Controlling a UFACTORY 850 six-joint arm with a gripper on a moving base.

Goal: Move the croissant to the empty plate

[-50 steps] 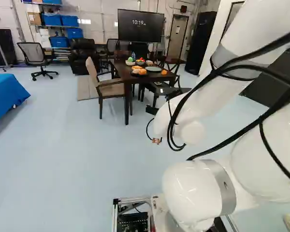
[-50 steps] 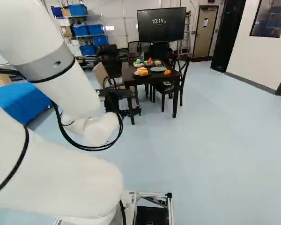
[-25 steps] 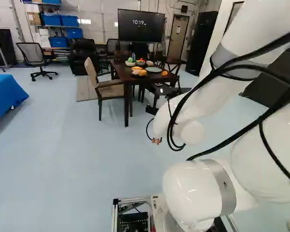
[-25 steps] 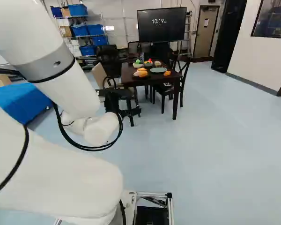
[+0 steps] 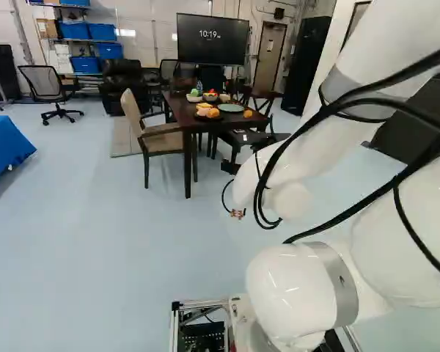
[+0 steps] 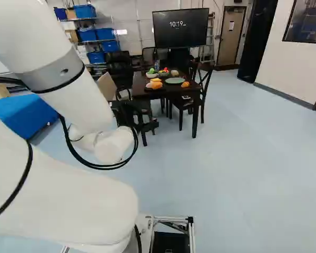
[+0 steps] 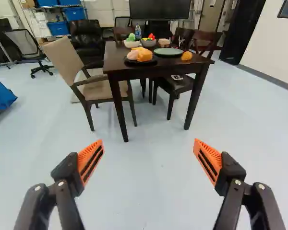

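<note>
My gripper [image 6: 142, 125] shows as a dark shape ahead of the arm in the right base view. In the wrist view the gripper [image 7: 148, 155] stands wide open, only floor between its orange pads. Well ahead is the dark table [image 7: 116, 63], bearing an empty green plate [image 7: 168, 51]. Beside that plate, a dark plate [image 7: 153, 62] holds yellow-orange food [image 7: 144, 54] and a paler piece [image 7: 133, 55]. A small orange item [image 7: 186, 55] lies near the table's edge, and a tan item [image 7: 164, 41] sits behind the green plate. Which one is the croissant I cannot tell.
A beige armchair [image 7: 98, 88] stands at the table's left side, and a dark chair [image 7: 178, 85] is tucked at the other side. Two bowls [image 7: 132, 43] and a bottle [image 7: 138, 32] are farther back. A blue-covered surface [image 5: 4, 147] lies off to one side.
The base has moved forward, with a slight turn: the table and chairs appear larger and nearer. Against the joint at the foot of the views, the arm has not shifted.
</note>
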